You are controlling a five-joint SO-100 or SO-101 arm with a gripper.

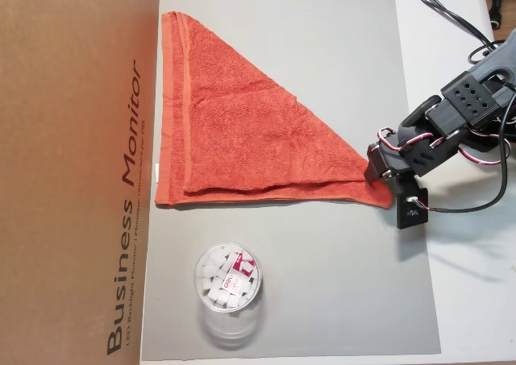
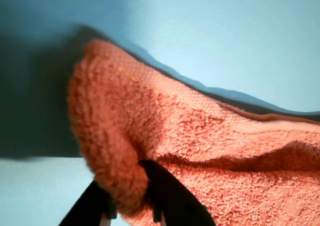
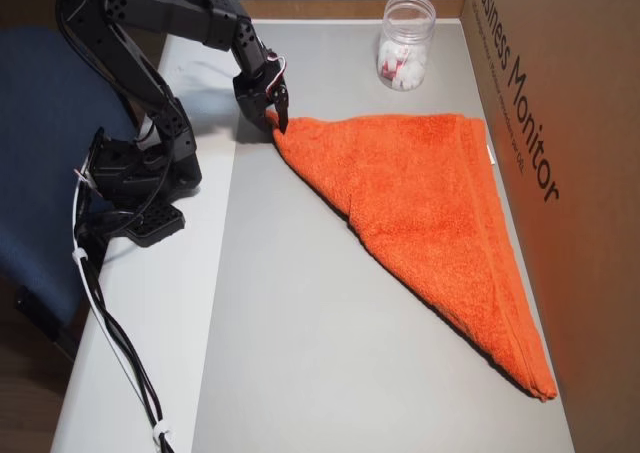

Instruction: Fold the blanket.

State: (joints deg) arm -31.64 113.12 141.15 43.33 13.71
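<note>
The blanket (image 1: 234, 131) is an orange-red terry towel lying folded into a triangle on the grey mat (image 1: 322, 284). Its long hemmed edge runs beside the cardboard box, and one pointed corner reaches toward the arm. My gripper (image 1: 380, 186) is at that corner. In the wrist view the two black fingers (image 2: 170, 196) pinch a fold of the blanket (image 2: 200, 136), with the gripper (image 2: 127, 206) shut on it. In an overhead view the gripper (image 3: 277, 125) holds the blanket (image 3: 420, 183) tip slightly raised above the mat.
A tall cardboard box (image 1: 72, 172) marked "Business Monitor" borders the mat on the side away from the arm. A clear cup (image 1: 228, 280) holding white pieces stands on the mat near the blanket's short edge. The arm's base (image 3: 140, 173) and cables (image 3: 110, 333) occupy the white table strip.
</note>
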